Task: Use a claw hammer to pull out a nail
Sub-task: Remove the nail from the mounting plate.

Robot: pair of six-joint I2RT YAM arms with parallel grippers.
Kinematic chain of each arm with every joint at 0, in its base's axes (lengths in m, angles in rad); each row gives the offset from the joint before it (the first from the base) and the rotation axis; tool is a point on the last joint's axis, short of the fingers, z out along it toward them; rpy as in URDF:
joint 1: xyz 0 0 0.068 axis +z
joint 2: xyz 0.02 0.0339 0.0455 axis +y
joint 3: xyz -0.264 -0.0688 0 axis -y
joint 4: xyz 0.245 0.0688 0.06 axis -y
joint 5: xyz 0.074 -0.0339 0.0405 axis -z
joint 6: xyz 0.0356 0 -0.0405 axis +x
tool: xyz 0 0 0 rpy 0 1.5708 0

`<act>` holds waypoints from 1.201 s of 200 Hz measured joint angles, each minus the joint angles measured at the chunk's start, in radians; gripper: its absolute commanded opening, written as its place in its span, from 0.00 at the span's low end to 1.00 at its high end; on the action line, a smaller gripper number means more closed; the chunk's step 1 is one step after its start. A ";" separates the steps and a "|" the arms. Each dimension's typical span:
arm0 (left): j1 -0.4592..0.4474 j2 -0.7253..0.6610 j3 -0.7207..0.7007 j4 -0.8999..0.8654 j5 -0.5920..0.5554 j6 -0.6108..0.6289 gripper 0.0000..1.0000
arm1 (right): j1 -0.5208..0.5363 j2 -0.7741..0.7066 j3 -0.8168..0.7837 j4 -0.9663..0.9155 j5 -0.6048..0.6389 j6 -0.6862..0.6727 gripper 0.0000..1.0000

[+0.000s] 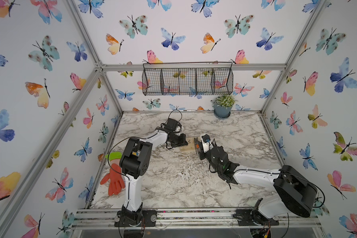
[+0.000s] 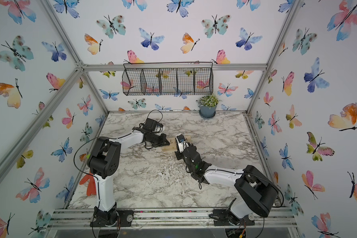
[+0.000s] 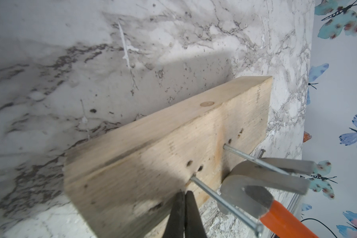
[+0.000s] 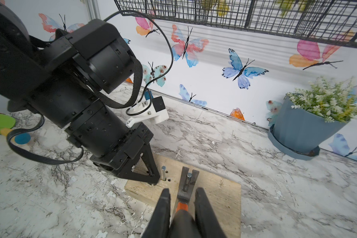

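Observation:
A wood block [image 4: 216,197] lies on the marble table [image 4: 276,185], with two nails standing out of it. My right gripper [image 4: 182,192] is shut on the black handle of the claw hammer [image 4: 184,189]. The hammer's forked claw sits around the shaft of one nail [image 4: 189,176], below its head. The other nail [image 4: 163,172] stands free beside it. My left gripper [image 3: 184,193] is shut with nothing in it, its tips pressed on the wood block [image 3: 153,144] next to that free nail [image 3: 225,202]. The hammer [image 3: 256,185] rests its curved head on the block. In both top views the block [image 1: 186,148] lies between the two grippers.
A blue plant pot [image 1: 223,110] stands at the back of the table. A wire basket [image 1: 187,81] hangs on the back wall. An orange glove [image 1: 113,182] and a green thing [image 1: 113,155] lie at the table's left edge behind the left arm.

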 measured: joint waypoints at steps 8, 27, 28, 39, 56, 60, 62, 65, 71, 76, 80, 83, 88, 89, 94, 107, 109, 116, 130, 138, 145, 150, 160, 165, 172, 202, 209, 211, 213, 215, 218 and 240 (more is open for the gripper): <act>0.001 0.002 0.000 0.000 0.005 0.000 0.00 | 0.002 0.001 -0.002 0.004 0.003 0.001 0.03; 0.002 0.002 0.000 0.000 0.005 0.000 0.00 | 0.005 0.002 -0.004 0.008 0.011 0.001 0.03; 0.002 0.002 0.000 0.000 0.005 0.000 0.00 | 0.005 0.002 -0.003 0.007 0.011 0.001 0.03; 0.002 0.002 0.001 0.000 0.002 0.000 0.00 | 0.005 0.003 0.012 -0.015 0.012 0.001 0.03; 0.000 0.002 0.003 0.000 -0.012 0.000 0.00 | 0.005 0.013 0.056 -0.072 0.017 0.002 0.03; 0.000 0.002 0.004 -0.001 -0.016 0.000 0.00 | 0.005 0.015 0.064 -0.084 0.018 0.002 0.03; -0.001 0.002 0.005 -0.001 -0.020 0.000 0.00 | 0.005 0.016 0.069 -0.090 0.018 0.003 0.03; -0.002 0.002 0.006 -0.002 -0.024 0.000 0.00 | 0.005 0.017 0.074 -0.099 0.018 0.004 0.03; -0.004 0.001 0.008 -0.005 -0.032 0.000 0.01 | 0.005 0.019 0.084 -0.114 0.019 0.006 0.03; -0.007 0.000 0.011 -0.009 -0.041 0.000 0.02 | 0.005 0.021 0.093 -0.128 0.020 0.009 0.03; -0.010 -0.001 0.013 -0.013 -0.050 0.000 0.04 | 0.004 0.023 0.101 -0.139 0.021 0.011 0.03; -0.012 -0.002 0.016 -0.017 -0.060 0.000 0.04 | 0.004 0.024 0.108 -0.148 0.022 0.013 0.03; -0.015 -0.002 0.020 -0.022 -0.070 0.000 0.04 | 0.004 0.027 0.120 -0.165 0.023 0.018 0.03; -0.015 -0.002 0.020 -0.022 -0.070 0.000 0.04 | 0.004 0.027 0.122 -0.167 0.023 0.019 0.03; -0.019 -0.003 0.026 -0.030 -0.089 0.000 0.05 | 0.003 0.031 0.135 -0.185 0.025 0.024 0.03; -0.027 -0.007 0.037 -0.046 -0.136 0.001 0.05 | 0.003 0.036 0.164 -0.228 0.029 0.036 0.03; -0.030 -0.008 0.038 -0.048 -0.143 0.001 0.06 | 0.002 0.037 0.167 -0.233 0.029 0.037 0.03; -0.040 -0.013 0.043 -0.057 -0.174 0.003 0.07 | 0.002 0.039 0.175 -0.246 0.029 0.041 0.03; -0.054 -0.024 0.048 -0.068 -0.219 0.004 0.08 | 0.002 0.042 0.188 -0.265 0.032 0.050 0.03; -0.059 -0.030 0.055 -0.076 -0.237 0.005 0.08 | 0.002 0.044 0.194 -0.274 0.034 0.054 0.03; -0.063 -0.032 0.061 -0.086 -0.257 0.007 0.08 | 0.002 0.045 0.200 -0.283 0.034 0.057 0.03; -0.065 -0.034 0.066 -0.090 -0.277 0.008 0.08 | 0.002 0.046 0.204 -0.288 0.035 0.058 0.03; -0.065 -0.035 0.079 -0.104 -0.314 0.011 0.09 | 0.002 0.049 0.210 -0.296 0.036 0.062 0.03; -0.063 -0.037 0.086 -0.116 -0.329 0.012 0.09 | 0.002 0.050 0.215 -0.301 0.036 0.063 0.03; -0.063 -0.038 0.093 -0.129 -0.344 0.014 0.09 | 0.002 0.053 0.221 -0.307 0.034 0.068 0.03; -0.063 -0.035 0.137 -0.214 -0.427 0.026 0.12 | 0.003 0.065 0.235 -0.312 0.024 0.078 0.03; -0.061 -0.032 0.151 -0.238 -0.447 0.031 0.14 | 0.003 0.065 0.235 -0.312 0.024 0.080 0.03; -0.061 -0.032 0.151 -0.238 -0.447 0.031 0.14 | 0.003 0.065 0.235 -0.313 0.025 0.080 0.03; -0.060 -0.031 0.154 -0.244 -0.452 0.034 0.14 | 0.003 0.065 0.235 -0.313 0.024 0.080 0.03; -0.060 -0.030 0.159 -0.251 -0.457 0.034 0.14 | 0.003 0.065 0.235 -0.313 0.025 0.080 0.03; -0.059 -0.027 0.166 -0.259 -0.466 0.035 0.14 | 0.003 0.065 0.235 -0.313 0.025 0.080 0.03; -0.051 0.003 0.218 -0.302 -0.511 0.043 0.14 | 0.003 0.065 0.236 -0.314 0.026 0.081 0.03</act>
